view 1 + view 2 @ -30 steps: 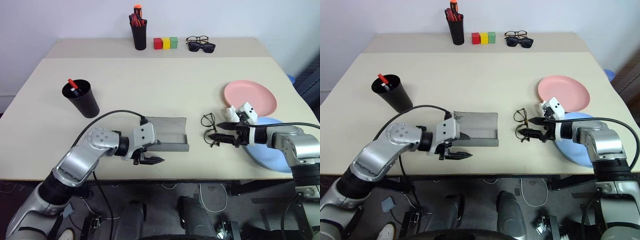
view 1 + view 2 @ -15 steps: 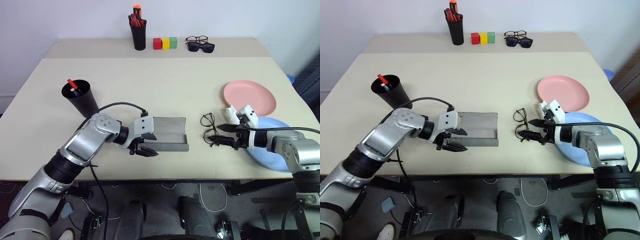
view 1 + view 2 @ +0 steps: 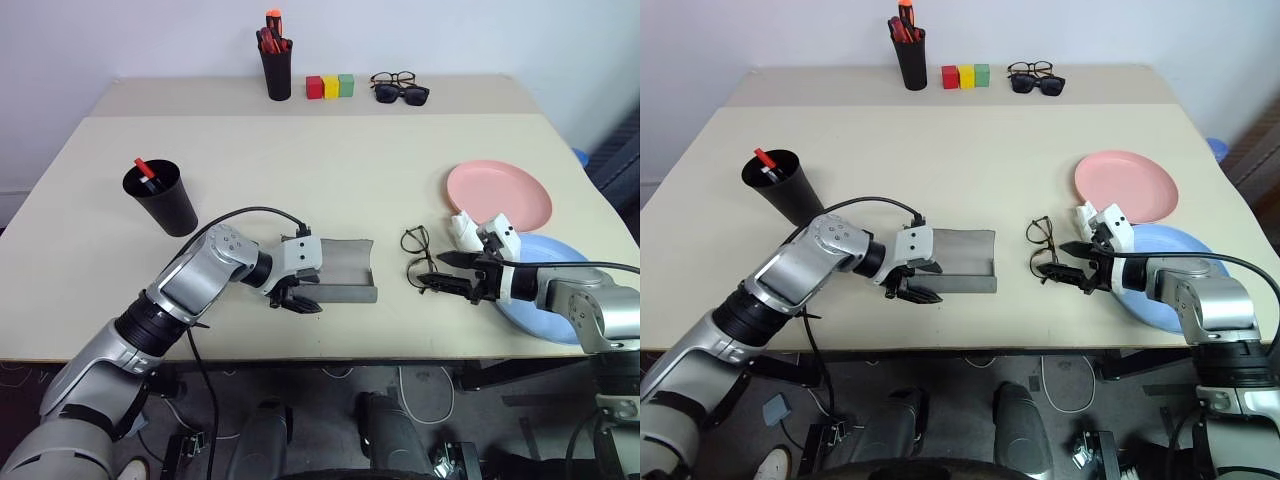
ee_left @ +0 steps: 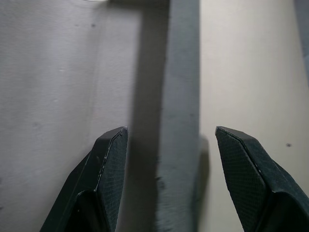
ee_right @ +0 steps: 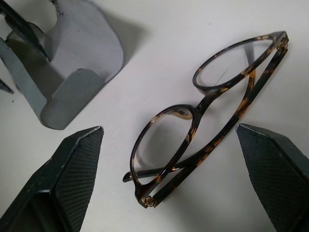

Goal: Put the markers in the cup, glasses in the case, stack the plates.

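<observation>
two grippers: both work the glasses step, one on each side of the open case (image 3: pixel 338 268), the landmark here
step in hand: glasses into the case; markers (image 3: pixel 146 170) already stand in the cup (image 3: pixel 160 197), plates not yet stacked
left gripper (image 4: pixel 171 140): at the case's near left corner, jaws spread partway and astride the case's front wall, one finger inside the tray, one outside; nothing clamped
right gripper (image 5: pixel 169 145): right of the case, jaws at their widest, one finger to each side of the glasses, holding nothing
glasses (image 3: pixel 418 258): folded on the table, just right of the case, between it and the right gripper; not touching the case
case: grey, lid laid open, tray empty
next move, as judged: left jaws need to close on the front wall to steady the case; right jaws need to close on the frame, lift it and carry it left over the tray
plates: pink plate (image 3: pixel 500 193) far right of the case and further back; blue plate (image 3: pixel 545 300) far right, partly under the right arm, its rim beside the pink one
other things: pen pot (image 3: pixel 277 62), coloured blocks (image 3: pixel 331 85), spare spectacles (image 3: pixel 394 78) and sunglasses (image 3: pixel 404 94) well behind the case
in the way: little; the case's raised right end wall lies between glasses and tray, so the frame likely must go over it
</observation>
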Tool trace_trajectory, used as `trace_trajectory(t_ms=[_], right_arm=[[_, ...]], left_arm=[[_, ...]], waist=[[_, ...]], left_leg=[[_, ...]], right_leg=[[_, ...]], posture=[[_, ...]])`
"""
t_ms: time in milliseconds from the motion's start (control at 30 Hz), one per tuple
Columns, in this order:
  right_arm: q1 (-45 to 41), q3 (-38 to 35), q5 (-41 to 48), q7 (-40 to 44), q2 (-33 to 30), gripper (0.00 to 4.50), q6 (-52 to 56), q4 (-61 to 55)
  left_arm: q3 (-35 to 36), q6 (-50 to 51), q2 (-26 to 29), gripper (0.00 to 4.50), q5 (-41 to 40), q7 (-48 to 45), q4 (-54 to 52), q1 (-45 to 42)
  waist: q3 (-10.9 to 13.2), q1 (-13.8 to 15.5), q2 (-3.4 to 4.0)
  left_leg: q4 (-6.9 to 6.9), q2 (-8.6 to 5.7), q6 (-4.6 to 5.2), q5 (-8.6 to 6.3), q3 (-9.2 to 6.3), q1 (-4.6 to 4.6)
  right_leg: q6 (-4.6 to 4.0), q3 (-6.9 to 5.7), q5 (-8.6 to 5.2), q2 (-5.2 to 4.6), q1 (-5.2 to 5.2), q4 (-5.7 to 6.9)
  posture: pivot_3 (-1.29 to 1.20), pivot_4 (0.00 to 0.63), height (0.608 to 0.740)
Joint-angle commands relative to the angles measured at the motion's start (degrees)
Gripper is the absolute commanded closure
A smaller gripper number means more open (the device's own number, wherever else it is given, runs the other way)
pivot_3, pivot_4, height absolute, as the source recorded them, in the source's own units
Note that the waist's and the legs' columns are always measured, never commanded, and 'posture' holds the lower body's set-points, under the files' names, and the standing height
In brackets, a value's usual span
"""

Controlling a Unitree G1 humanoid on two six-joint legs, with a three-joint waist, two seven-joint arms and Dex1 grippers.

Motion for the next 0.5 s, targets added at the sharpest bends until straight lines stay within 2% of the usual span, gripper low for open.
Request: trace_trajectory(t_ms=[33,267,500], right_arm=[[-0.33,-1.6,0.92,-0.28,0.33,0.0,-0.66,-2.18],[-0.74,-1.39,0.62,-0.15,0.47,0.0,-1.23,-1.57],[-1.15,-1.0,0.3,0.14,0.66,0.0,-1.79,-0.9]], left_arm=[[-0.81,-0.48,-1.14,1.56,1.01,-0.31,0.27,-1.26],[-2.18,0.65,-6.58,1.56,1.76,0.53,1.83,-3.34],[-1.2,1.33,-8.16,1.56,1.75,1.13,1.06,-3.71]], waist=[[0.0,0.03,0.0],[0.0,0.14,0.0],[0.0,-0.05,0.0]], left_leg=[[0.0,0.0,0.0,0.0,0.0,0.0],[0.02,-0.01,0.0,0.0,0.0,-0.01],[0.01,-0.01,0.0,0.0,-0.01,0.01]], right_leg=[[0.01,0.0,0.0,0.0,0.0,0.0],[0.07,0.0,0.04,0.0,0.02,-0.02],[0.13,0.0,0.05,0.0,0.01,0.0]], posture=[[0.0,0.15,0.74],[0.0,0.15,0.74],[0.0,0.15,0.74]])
